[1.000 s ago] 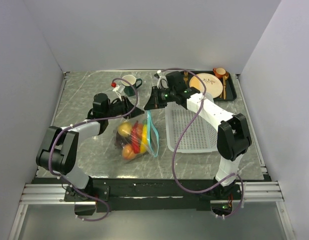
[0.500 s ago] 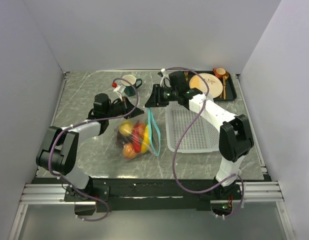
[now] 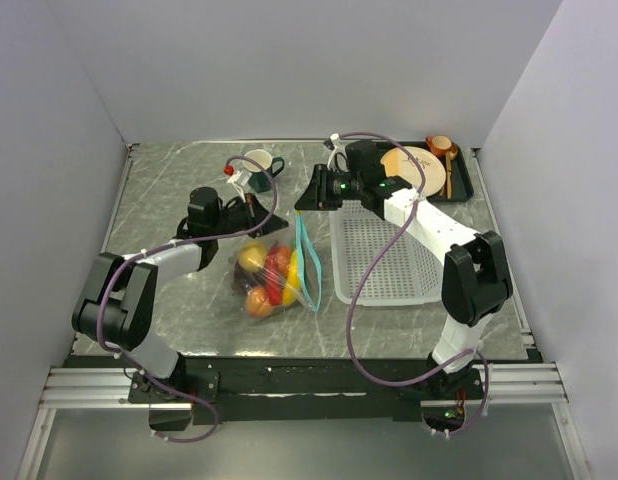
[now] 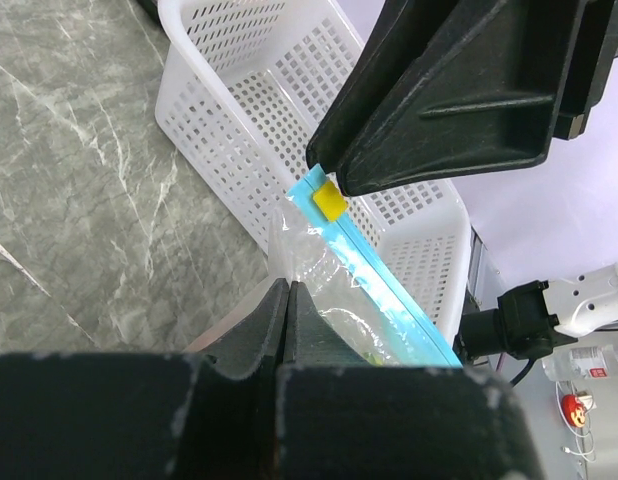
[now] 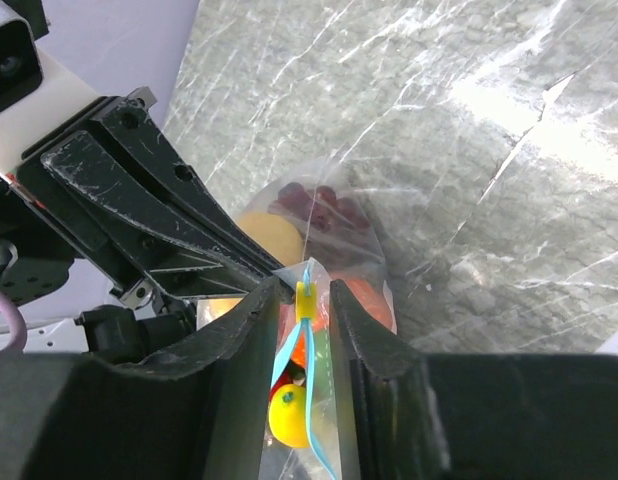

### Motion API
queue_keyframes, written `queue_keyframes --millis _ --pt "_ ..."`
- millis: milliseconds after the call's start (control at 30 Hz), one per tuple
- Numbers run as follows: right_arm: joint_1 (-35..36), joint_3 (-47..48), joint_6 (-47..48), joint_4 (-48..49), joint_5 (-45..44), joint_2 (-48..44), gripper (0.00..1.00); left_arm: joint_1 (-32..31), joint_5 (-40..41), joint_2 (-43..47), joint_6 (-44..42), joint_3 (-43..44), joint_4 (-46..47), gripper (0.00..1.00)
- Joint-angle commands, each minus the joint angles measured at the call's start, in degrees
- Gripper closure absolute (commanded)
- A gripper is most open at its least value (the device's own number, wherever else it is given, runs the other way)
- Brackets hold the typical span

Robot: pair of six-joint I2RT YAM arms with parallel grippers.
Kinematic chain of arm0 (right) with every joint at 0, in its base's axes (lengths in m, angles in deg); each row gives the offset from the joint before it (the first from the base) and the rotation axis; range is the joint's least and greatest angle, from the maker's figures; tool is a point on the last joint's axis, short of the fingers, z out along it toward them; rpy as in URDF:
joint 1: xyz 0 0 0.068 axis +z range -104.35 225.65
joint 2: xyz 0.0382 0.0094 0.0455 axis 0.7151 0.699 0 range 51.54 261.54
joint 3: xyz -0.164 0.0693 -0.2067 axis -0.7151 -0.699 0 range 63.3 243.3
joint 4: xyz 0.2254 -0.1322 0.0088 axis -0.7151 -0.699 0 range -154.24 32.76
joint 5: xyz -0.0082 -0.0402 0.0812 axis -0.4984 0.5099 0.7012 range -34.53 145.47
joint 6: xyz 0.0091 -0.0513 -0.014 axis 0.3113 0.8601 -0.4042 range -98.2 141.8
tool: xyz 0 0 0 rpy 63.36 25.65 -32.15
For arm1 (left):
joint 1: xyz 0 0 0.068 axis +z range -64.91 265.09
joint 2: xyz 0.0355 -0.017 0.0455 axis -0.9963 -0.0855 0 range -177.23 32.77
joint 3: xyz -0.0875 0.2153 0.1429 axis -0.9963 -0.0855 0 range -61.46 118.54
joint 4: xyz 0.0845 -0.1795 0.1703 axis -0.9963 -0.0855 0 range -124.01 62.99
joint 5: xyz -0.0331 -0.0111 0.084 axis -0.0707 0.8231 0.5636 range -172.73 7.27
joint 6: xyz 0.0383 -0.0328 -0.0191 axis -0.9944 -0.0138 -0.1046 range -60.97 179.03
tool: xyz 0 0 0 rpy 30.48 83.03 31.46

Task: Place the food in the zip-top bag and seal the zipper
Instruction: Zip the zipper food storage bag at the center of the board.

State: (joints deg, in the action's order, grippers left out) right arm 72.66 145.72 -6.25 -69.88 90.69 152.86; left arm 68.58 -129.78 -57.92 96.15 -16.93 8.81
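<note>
We see a grey marble table [image 3: 169, 190] with both arms reaching out over its middle. To the right lies a white mesh basket [image 3: 384, 260], and behind it a dark tray [image 3: 467, 182] carrying a cream plate [image 3: 409, 165]. A mug [image 3: 259, 160] stands at the back, left of centre.

The zip-top bag [image 3: 274, 275] lies on the table just left of the basket, well apart from the tray. The food [image 3: 264, 285] sits inside it. In the right wrist view we make out a dark grape bunch [image 5: 324, 210], a yellow lemon [image 5: 287, 415] and orange and peach-coloured fruit through the clear film.

The left gripper [image 3: 264, 215] meets the bag's far corner. In its own wrist view, its fingers [image 4: 269, 320] are pressed together on the clear film just below the mouth. The right gripper [image 3: 302, 200] comes in from the opposite side, its tip just above the same corner and close to the left one.

The teal zipper [image 3: 307, 265] runs along the bag's right edge, beside the basket. At its far end sits a small yellow slider [image 5: 306, 297]. The right fingers [image 5: 251, 340] stand narrowly apart, one on each side of that slider. We see a gap on both sides, so neither pad is clearly touching it. We cannot tell whether the zipper is sealed along its length.
</note>
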Motion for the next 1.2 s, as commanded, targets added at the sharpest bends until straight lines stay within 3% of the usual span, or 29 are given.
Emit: queue_keyframes --millis 0,1000,1167 --pt "-0.3 -0.1 0.5 2.5 0.7 -2.1 0.64 -0.3 -0.4 2.1 -0.2 1.6 1.8 0.99" --pt "-0.3 0.6 1.6 0.5 3.8 1.0 0.65 -0.3 -0.2 2.1 0.5 2.2 1.7 0.99" --pt "-0.3 0.0 1.6 1.0 4.2 1.1 0.73 -0.3 -0.2 2.3 0.3 2.4 1.4 0.99"
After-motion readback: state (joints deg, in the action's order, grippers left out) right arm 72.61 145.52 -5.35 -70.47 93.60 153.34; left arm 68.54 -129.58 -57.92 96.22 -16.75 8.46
